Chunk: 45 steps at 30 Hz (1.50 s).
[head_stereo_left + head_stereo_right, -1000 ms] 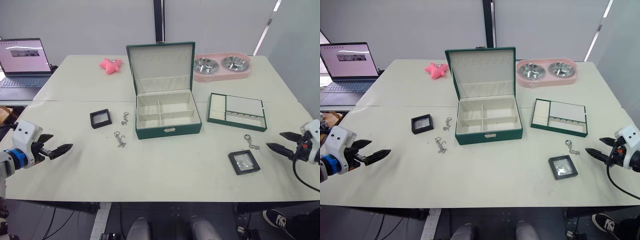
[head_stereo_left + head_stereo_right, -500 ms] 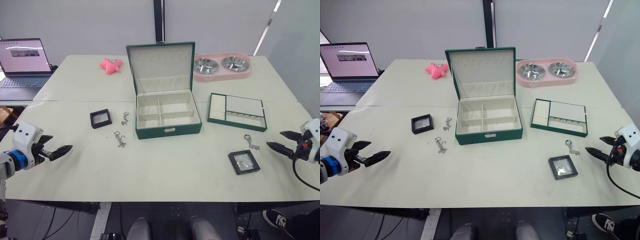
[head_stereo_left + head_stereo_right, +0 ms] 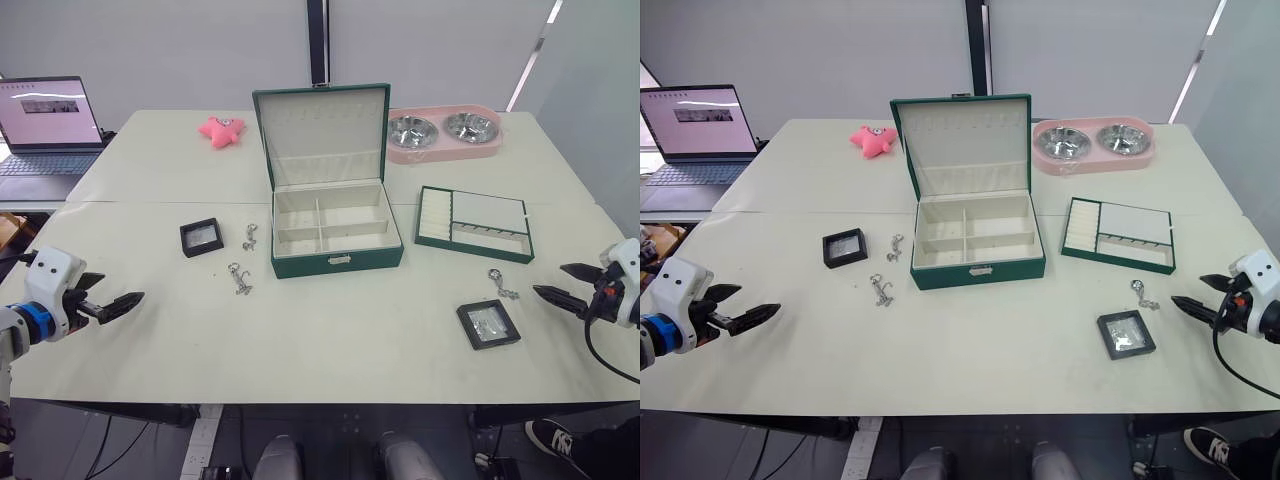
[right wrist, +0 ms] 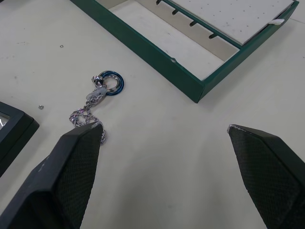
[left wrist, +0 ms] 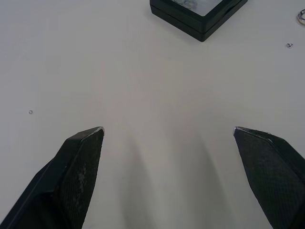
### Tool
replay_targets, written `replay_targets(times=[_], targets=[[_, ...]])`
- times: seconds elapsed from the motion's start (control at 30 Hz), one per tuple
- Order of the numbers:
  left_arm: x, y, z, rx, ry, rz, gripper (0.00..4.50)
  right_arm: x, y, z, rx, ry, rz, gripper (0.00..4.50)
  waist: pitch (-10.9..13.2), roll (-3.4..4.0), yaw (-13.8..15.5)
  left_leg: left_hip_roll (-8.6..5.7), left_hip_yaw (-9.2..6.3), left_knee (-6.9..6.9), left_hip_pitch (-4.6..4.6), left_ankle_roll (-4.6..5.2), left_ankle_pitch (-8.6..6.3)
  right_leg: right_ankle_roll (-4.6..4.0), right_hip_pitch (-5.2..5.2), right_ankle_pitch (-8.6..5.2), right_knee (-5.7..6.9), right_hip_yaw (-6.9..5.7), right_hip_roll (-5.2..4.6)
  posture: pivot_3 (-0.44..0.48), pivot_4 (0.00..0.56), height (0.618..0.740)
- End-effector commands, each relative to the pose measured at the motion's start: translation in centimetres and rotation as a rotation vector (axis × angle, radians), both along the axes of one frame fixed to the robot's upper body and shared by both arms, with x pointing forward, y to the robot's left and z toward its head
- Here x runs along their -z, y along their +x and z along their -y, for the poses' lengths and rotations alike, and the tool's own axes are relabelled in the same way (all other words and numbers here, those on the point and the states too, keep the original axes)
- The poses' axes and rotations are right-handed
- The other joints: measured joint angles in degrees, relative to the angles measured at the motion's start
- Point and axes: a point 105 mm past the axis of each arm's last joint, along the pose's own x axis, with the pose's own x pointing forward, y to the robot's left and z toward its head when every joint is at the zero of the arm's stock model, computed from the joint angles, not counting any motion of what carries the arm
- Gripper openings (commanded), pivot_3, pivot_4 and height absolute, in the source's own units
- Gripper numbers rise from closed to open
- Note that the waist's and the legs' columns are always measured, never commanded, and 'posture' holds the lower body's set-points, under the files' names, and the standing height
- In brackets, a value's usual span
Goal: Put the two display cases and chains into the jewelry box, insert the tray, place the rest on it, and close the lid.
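No legible text, label, brand, number or sign anywhere. Laptop (image 3: 45, 125), upper left of the frame: screen lit, with a dark banner and faint lines on a pale page, too small to read. Box (image 3: 330, 222), tray (image 3: 474, 222) and both cases (image 3: 200, 237) (image 3: 488, 323): no markings seen.

left gripper (image 3: 122, 301): jaws spread, empty | right gripper (image 3: 557, 282): jaws spread, empty
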Motion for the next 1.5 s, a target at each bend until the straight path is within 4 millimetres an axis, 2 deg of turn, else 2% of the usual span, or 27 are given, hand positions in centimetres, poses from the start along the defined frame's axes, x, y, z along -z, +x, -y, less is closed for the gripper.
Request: replay_targets(times=[0.03, 0.27, 0.37, 0.47, 0.6, 0.67, 0.7, 0.77, 0.9, 1.13, 1.2, 1.5], targets=[[-1.1, 0.0, -0.3, -0.008, 0.01, 0.049, 4.5, -1.1, 0.2, 0.0, -0.004, 0.001, 0.051, 4.45, 0.0, 0.0, 0.01, 0.0, 0.0, 0.0, 0.0, 0.0, 0.0, 0.0, 0.0, 0.0, 0.0, 0.0, 0.0, 0.0, 0.15, 0.74], [-1.6, 0.8, 0.0, -0.015, -0.011, 0.085, 4.5, -1.9, 0.4, -0.4, 0.01, 0.056, 0.099, 4.45, 0.0, 0.0, 0.03, 0.0, 0.0, 0.01, -0.01, 0.0, 0.0, 0.0, 0.01, 0.0, 0.01, -0.01, 0.0, 0.0, 0.15, 0.74], [-2.1, 1.7, 0.8, -0.024, -0.055, 0.137, 4.5, -3.9, 1.5, -1.6, 0.012, 0.119, 0.196, 4.45, -0.01, 0.01, -0.03, 0.0, 0.0, 0.02, 0.0, 0.0, 0.0, 0.0, 0.01, 0.0, 0.03, 0.0, 0.0, 0.0, 0.15, 0.74], [-2.7, 3.1, 2.5, -0.029, -0.123, 0.208, 4.5, -5.4, 2.6, -4.0, -0.015, 0.174, 0.267, 4.45, -0.01, 0.01, -0.05, 0.01, -0.02, 0.05, 0.0, 0.0, 0.0, 0.0, 0.01, 0.0, 0.09, -0.01, 0.0, 0.0, 0.15, 0.74], [-3.1, 5.2, 5.9, -0.034, -0.198, 0.272, 4.5, -6.4, 4.7, -7.3, -0.033, 0.191, 0.329, 4.45, -0.02, -0.02, 0.04, 0.0, -0.07, 0.11, -0.04, -0.01, 0.01, 0.0, 0.01, 0.01, 0.16, -0.04, -0.01, 0.0, 0.15, 0.74], [-3.0, 6.2, 7.3, -0.049, -0.206, 0.283, 4.5, -6.5, 6.0, -9.0, -0.039, 0.196, 0.338, 4.08, -0.03, -0.04, 0.04, 0.01, -0.08, 0.12, -0.04, -0.01, 0.01, 0.0, 0.01, 0.01, 0.15, -0.05, -0.01, 0.0, 0.15, 0.74], [-2.9, 6.6, 7.8, -0.058, -0.206, 0.288, 4.11, -6.5, 6.5, -9.7, -0.042, 0.196, 0.341, 3.86, -0.03, -0.04, 0.02, 0.01, -0.08, 0.12, -0.05, -0.01, 0.01, 0.0, 0.0, 0.01, 0.15, -0.05, -0.01, 0.0, 0.15, 0.74], [-2.6, 7.4, 9.1, -0.069, -0.22, 0.293, 3.59, -6.3, 7.6, -11.5, -0.062, 0.201, 0.339, 3.14, -0.04, -0.04, 0.01, 0.0, -0.08, 0.13, -0.04, -0.01, 0.01, 0.0, -0.01, 0.01, 0.16, -0.04, -0.01, 0.0, 0.15, 0.74], [-1.9, 8.3, 12.2, -0.028, -0.252, 0.275, 2.39, -5.0, 9.2, -14.5, -0.112, 0.194, 0.303, 1.99, -0.04, -0.05, 0.01, 0.0, -0.06, 0.15, -0.04, -0.02, 0.02, 0.0, -0.02, 0.01, 0.17, -0.04, -0.03, 0.0, 0.15, 0.74], [-1.1, 9.0, 16.0, 0.031, -0.273, 0.235, 0.15, -2.5, 10.5, -17.8, -0.16, 0.154, 0.238, 0.31, -0.04, -0.05, -0.01, -0.02, -0.07, 0.16, -0.05, -0.12, 0.07, 0.0, -0.03, 0.01, 0.17, -0.06, -0.05, 0.0, 0.15, 0.74], [-1.1, 9.3, 16.7, 0.03, -0.28, 0.233, 0.0, -2.1, 10.7, -18.7, -0.174, 0.152, 0.23, 0.02, -0.04, -0.05, -0.01, -0.02, -0.07, 0.17, -0.04, -0.14, 0.09, -0.01, -0.02, 0.01, 0.18, -0.05, -0.05, 0.0, 0.15, 0.74], [0.2, 11.0, 19.4, 0.052, -0.296, 0.188, 0.0, -2.0, 10.9, -22.0, -0.234, 0.203, 0.231, 0.02, -0.04, -0.06, -0.18, -0.02, -0.07, 0.18, -0.04, -0.26, 0.15, 0.0, -0.03, 0.01, 0.21, -0.06, -0.05, 0.0, 0.15, 0.74]])
